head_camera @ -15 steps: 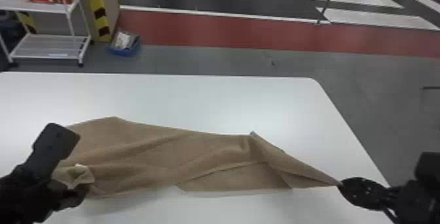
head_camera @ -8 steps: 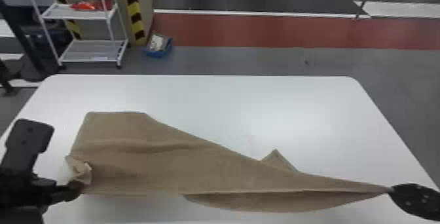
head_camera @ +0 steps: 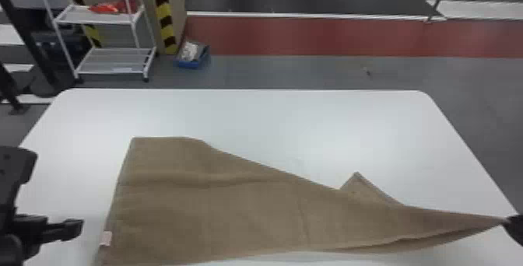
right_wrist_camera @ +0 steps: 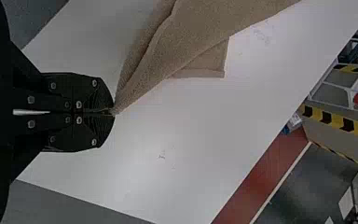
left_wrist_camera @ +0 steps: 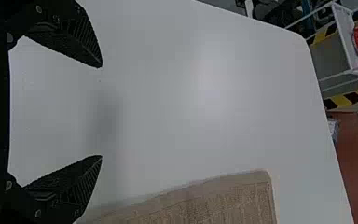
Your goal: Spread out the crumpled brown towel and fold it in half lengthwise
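The brown towel [head_camera: 218,203] lies spread at its left end, with a small pale tag on its left edge, and narrows to a gathered point at the right. A corner flap sticks out behind it. My left gripper [head_camera: 74,226] is just left of the towel, apart from it; in the left wrist view the gripper [left_wrist_camera: 101,112] stands open with nothing between its fingers. At the table's right edge, my right gripper [head_camera: 508,222] holds the towel's tip; in the right wrist view that gripper [right_wrist_camera: 112,112] is shut on the corner of the towel [right_wrist_camera: 191,42].
The white table [head_camera: 257,117] has its rounded far corners in view. Beyond it on the floor stand a white shelf rack [head_camera: 113,61] and a blue bin [head_camera: 192,57], both at the back left.
My left gripper has moved left of the towel. The towel's left end lies flatter and wider. The head view has shifted, then settled with the table's far corners in view.
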Controlling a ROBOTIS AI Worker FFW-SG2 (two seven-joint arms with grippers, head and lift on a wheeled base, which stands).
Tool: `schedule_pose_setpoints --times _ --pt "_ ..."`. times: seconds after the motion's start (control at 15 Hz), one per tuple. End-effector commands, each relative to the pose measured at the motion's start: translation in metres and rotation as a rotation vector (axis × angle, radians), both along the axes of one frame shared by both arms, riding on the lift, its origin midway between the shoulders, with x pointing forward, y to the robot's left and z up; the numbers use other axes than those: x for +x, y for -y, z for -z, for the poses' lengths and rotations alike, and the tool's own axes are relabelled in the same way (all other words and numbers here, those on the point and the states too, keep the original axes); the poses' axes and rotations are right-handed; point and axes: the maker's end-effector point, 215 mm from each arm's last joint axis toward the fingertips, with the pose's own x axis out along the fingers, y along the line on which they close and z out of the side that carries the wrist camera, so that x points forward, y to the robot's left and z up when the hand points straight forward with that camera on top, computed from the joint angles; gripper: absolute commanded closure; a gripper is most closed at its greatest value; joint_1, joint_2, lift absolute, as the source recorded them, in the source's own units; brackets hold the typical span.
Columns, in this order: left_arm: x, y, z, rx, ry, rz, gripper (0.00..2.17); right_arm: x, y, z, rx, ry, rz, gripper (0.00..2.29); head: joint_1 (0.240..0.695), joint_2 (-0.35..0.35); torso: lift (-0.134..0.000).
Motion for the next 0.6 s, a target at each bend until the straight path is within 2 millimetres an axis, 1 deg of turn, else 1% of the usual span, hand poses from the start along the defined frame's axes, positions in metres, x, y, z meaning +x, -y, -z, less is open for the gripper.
schedule_pose_setpoints --times 0.0,0.07,0.13,0.2,0.27,0.33,0.4,0.47,0.53 --pt "0.014 0.011 -0.016 -0.026 0.073 0.146 0.23 0.0 -0.004 0.002 0.01 -0.004 -0.008 1.39 0.695 -0.052 -0.125" --pt "0.019 0.027 -0.03 -0.077 0.116 0.227 0.23 0.001 -0.006 0.002 0.011 -0.004 -0.013 1.39 0.695 -0.061 -0.125" --pt "0.025 0.05 -0.051 -0.143 0.175 0.342 0.23 0.001 -0.008 0.003 0.013 -0.006 -0.016 1.39 0.695 -0.071 -0.125" --pt "0.027 0.067 -0.067 -0.2 0.215 0.433 0.23 0.002 -0.011 0.004 0.015 -0.008 -0.022 1.39 0.695 -0.087 -0.125" --pt "0.029 0.077 -0.08 -0.213 0.242 0.509 0.23 0.003 -0.013 0.005 0.019 -0.009 -0.024 1.39 0.695 -0.108 -0.125" --pt "0.029 0.083 -0.085 -0.207 0.241 0.565 0.23 0.002 -0.014 0.005 0.018 -0.009 -0.026 1.39 0.695 -0.146 -0.125" --pt "0.026 0.088 -0.084 -0.216 0.22 0.613 0.19 0.001 -0.014 0.006 0.017 -0.013 -0.027 1.39 0.695 -0.157 -0.125" --pt "0.023 0.092 -0.079 -0.222 0.195 0.642 0.08 -0.001 -0.013 0.005 0.012 -0.014 -0.024 1.39 0.695 -0.164 -0.125" --pt "0.022 0.092 -0.074 -0.222 0.176 0.649 0.07 -0.002 -0.012 0.004 0.008 -0.015 -0.026 1.39 0.695 -0.172 -0.125"
